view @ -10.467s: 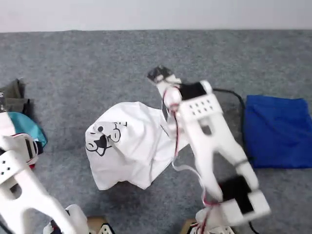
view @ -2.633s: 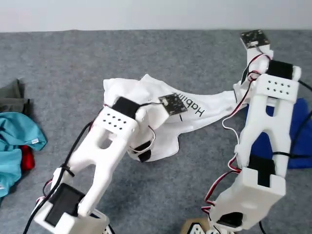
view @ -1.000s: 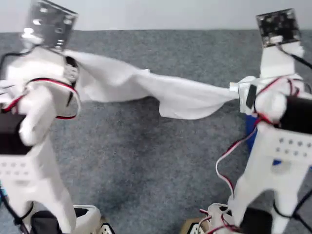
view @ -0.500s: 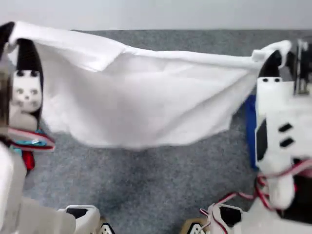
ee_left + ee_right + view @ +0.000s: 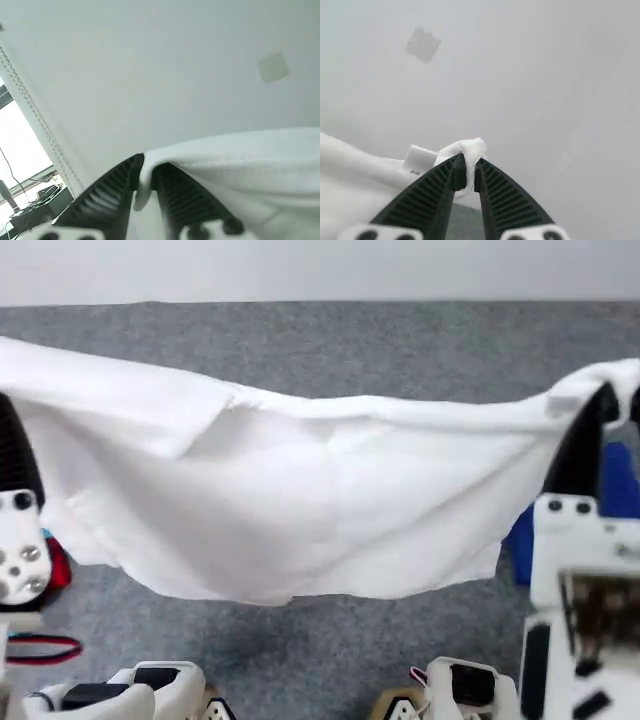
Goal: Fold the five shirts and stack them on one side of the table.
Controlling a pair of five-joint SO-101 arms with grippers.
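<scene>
One white shirt [image 5: 300, 500] takes up most of the high view, held up in the air above the table [image 5: 350, 350] and stretched wide between the two arms, so that its upper edge runs in a shallow sag from the left side to the right. The cloth is plain white on the side that shows, with a soft fold line slanting down from the upper edge on its left half, and its lower hem hangs loose and curved, well clear of the grey, carpet-like table below. The left arm [image 5: 20, 550] stands at the left edge with the shirt draped over its black tip, and the right arm [image 5: 575, 540] stands at the right edge in the same way. In the left wrist view the left jaws are closed tight on a bunched edge of the shirt [image 5: 240, 155], with a stitched seam running along the cloth beside them. In the right wrist view the right jaws are likewise pinched together on a small wad of the shirt [image 5: 360, 170] at its corner, just beside a small white sewn-in label [image 5: 420, 159]. A blue shirt [image 5: 618, 480] lies on the table at the right side, partly hidden by the right arm, and a bit of red cloth [image 5: 60, 565] peeks out at the left edge
</scene>
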